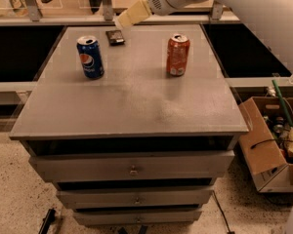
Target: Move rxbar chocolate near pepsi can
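Observation:
The rxbar chocolate [115,37], a small flat dark bar, lies near the far edge of the grey cabinet top [132,101]. The pepsi can [90,57], blue with the round logo, stands upright left of centre, a little nearer than the bar. My gripper [127,18] hangs from the white arm at the top, just above and right of the bar, its pale fingers pointing down-left toward it. It holds nothing.
A red-orange soda can [177,55] stands upright to the right of centre. A cardboard box [273,145] with clutter sits on the floor at the right. Drawers [132,167] face me below the top.

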You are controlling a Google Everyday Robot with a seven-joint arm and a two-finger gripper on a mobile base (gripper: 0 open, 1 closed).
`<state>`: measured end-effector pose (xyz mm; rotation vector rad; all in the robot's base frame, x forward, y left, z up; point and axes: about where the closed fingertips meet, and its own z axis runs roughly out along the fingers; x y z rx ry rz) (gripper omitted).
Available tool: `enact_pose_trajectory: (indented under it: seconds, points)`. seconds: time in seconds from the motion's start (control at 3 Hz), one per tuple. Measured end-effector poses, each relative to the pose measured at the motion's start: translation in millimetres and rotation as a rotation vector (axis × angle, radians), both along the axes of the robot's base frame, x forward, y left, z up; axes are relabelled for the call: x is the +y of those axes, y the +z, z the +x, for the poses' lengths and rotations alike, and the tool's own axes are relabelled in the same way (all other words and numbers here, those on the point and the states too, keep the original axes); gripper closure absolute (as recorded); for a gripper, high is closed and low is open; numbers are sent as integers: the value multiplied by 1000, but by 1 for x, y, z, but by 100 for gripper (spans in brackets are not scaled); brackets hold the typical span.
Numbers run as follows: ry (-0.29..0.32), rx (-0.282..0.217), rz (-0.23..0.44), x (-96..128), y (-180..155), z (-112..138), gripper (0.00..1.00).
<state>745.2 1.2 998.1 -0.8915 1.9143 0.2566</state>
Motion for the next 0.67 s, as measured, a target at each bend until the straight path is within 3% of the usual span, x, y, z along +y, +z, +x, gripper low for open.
enact_pose_trajectory:
  seconds: [0.67]
  points:
    - [39, -24, 2, -14, -34, 20, 0]
